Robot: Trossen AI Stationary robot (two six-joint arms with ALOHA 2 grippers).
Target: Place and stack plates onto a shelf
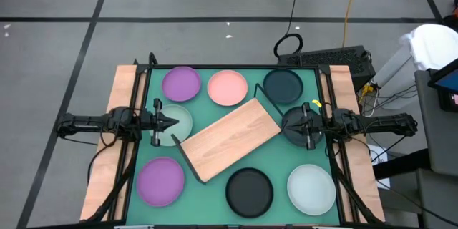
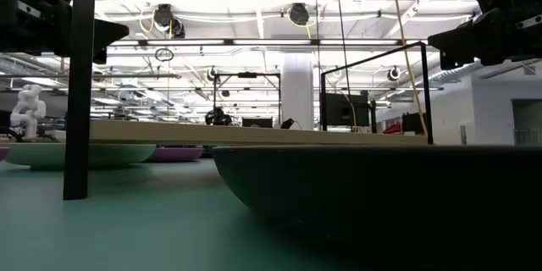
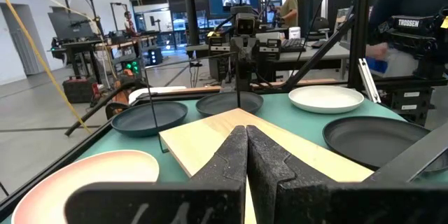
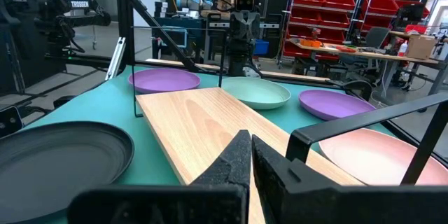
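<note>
Several plates lie flat on the green table around the shelf (image 1: 230, 138), a wooden board with black wire ends that lies slantwise in the middle. At the far side are a purple plate (image 1: 182, 84), a pink plate (image 1: 227, 88) and a dark teal plate (image 1: 283, 86). At the near side are a second purple plate (image 1: 160, 180), a black plate (image 1: 249, 191) and a pale plate (image 1: 311, 189). My left gripper (image 1: 174, 122) is shut and level above a mint plate (image 1: 182, 126). My right gripper (image 1: 288, 124) is shut and level above a dark plate (image 1: 297, 132). Neither holds anything.
Wooden side rails (image 1: 118, 136) run along the table's left and right edges, under the arms. The shelf's wire frame (image 3: 150, 112) stands up at each end of the board. Beyond the far edge are cables and a dark box (image 1: 325, 59) on the floor.
</note>
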